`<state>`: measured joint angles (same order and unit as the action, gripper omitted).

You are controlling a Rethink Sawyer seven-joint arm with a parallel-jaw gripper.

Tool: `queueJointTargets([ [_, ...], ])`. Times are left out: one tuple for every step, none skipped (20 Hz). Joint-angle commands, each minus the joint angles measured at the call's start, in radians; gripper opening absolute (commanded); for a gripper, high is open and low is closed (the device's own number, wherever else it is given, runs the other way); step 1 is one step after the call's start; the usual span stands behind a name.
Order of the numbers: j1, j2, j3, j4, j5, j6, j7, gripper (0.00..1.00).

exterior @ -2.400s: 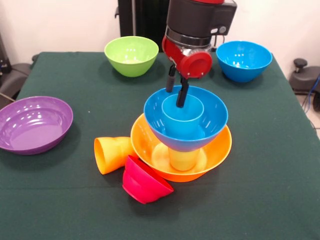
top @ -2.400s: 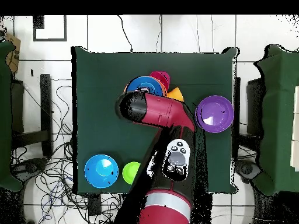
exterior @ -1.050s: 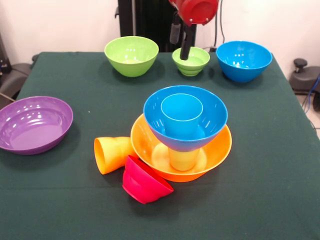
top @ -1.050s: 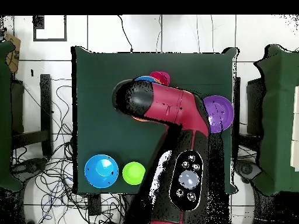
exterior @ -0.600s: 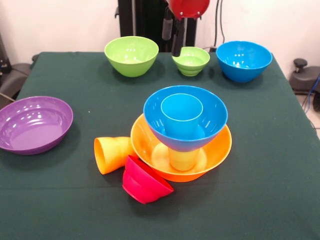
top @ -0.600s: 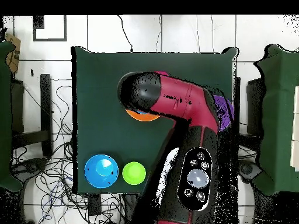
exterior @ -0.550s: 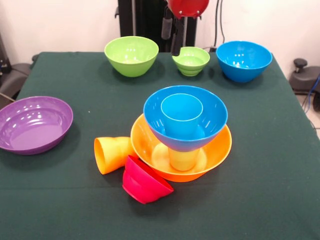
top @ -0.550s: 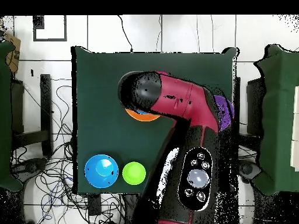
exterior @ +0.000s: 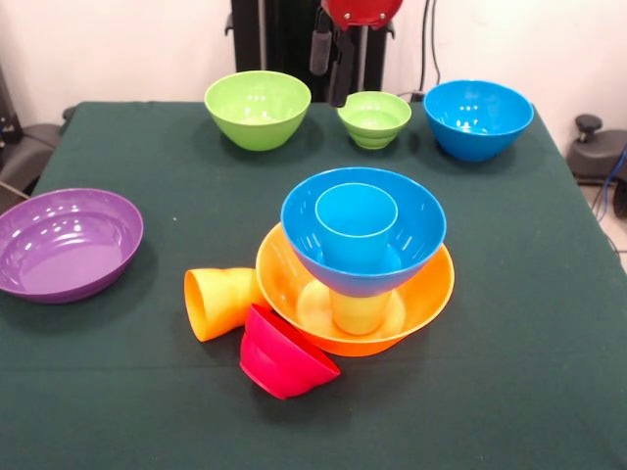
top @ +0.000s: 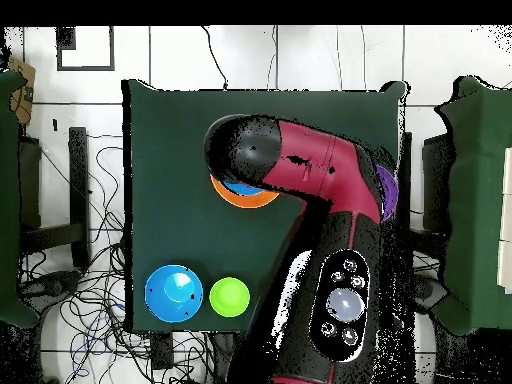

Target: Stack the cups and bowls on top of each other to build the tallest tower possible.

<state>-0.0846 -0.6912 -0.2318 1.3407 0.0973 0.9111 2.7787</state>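
From my remote seat the tower (exterior: pixel 358 279) stands a little right of the middle of the tabletop (exterior: pixel 529 323) and is only partly built: the big orange bowl (exterior: pixel 426 294) lowest, a yellow cup (exterior: pixel 358 311) upright inside it, a blue bowl (exterior: pixel 411 220) perched on that cup, and a blue cup (exterior: pixel 356 230) seated in the blue bowl. I judge that about half the pieces remain. Going by size, the purple bowl (exterior: pixel 67 243) sits alone at the left edge, well apart from the pile; the large green bowl (exterior: pixel 258 109) and the other blue bowl (exterior: pixel 478 118) wait along the far side, with the small green bowl (exterior: pixel 374 119) between them. Nearer, the orange cup (exterior: pixel 220 302) lies on its side against the orange bowl's left rim, and the small red bowl (exterior: pixel 284 354) rests tipped just in front of it, touching both as far as I can tell. The claw (exterior: pixel 328 59) hangs high above the tower, spread and empty. The overhead view of the pile is mostly blocked by the arm (top: pixel 320 200), so I cannot check the pile from above. Nothing blocks the approach to the far bowls.
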Motion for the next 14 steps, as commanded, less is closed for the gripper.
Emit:
queueJointTargets([
  [-0.015,0.038,0.071,-0.021,-0.039,0.102,-0.049,1.00],
  [-0.017,0.037,0.070,-0.023,-0.041,0.107,-0.054,1.00],
  [-0.021,0.037,0.070,-0.023,-0.044,0.107,-0.060,1.00],
  [-0.022,0.036,0.069,-0.020,-0.044,0.104,-0.061,1.00],
  [-0.025,0.033,0.070,-0.010,-0.044,0.095,-0.067,1.00],
  [-0.028,0.031,0.071,-0.001,-0.044,0.085,-0.072,1.00],
  [-0.034,0.027,0.074,0.010,-0.044,0.077,-0.081,1.00],
  [-0.038,0.025,0.075,0.015,-0.044,0.074,-0.084,1.00],
  [-0.042,0.021,0.076,0.022,-0.044,0.069,-0.089,1.00],
  [-0.046,0.018,0.077,0.029,-0.045,0.065,-0.093,1.00],
  [-0.052,0.012,0.080,0.043,-0.043,0.056,-0.101,1.00],
  [-0.056,0.009,0.081,0.046,-0.044,0.055,-0.105,1.00],
  [-0.058,0.002,0.077,0.045,-0.048,0.069,-0.112,1.00],
  [-0.063,0.001,0.076,0.040,-0.053,0.075,-0.118,1.00],
])
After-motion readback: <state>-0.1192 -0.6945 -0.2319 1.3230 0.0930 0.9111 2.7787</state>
